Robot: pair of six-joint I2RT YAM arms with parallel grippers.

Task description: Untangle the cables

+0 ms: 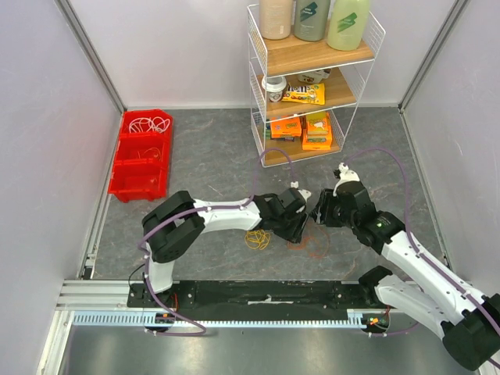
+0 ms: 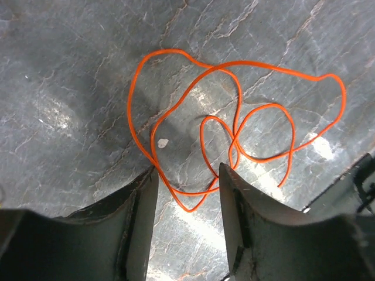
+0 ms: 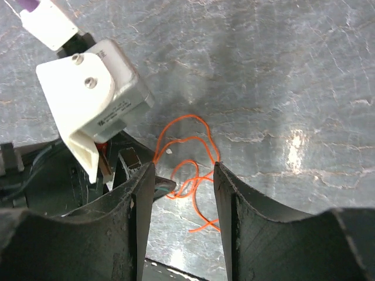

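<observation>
Since the orange cable [image 2: 235, 140] is thin, light and floppy, lying loose on the table [image 2: 58, 88] between both grippers, I'd pinch an outer loop, not the crossing. Left gripper [image 2: 187, 175] and right gripper [image 3: 183, 170]: jaws part-open, empty.

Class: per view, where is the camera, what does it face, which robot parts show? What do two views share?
Top external: overhead behind robot, facing table; left arm, right arm.
Left wrist: on left arm, facing orange cable; own fingers.
Right wrist: on right arm, facing down; own fingers, left gripper.
Shared: wrists see that cable.
</observation>
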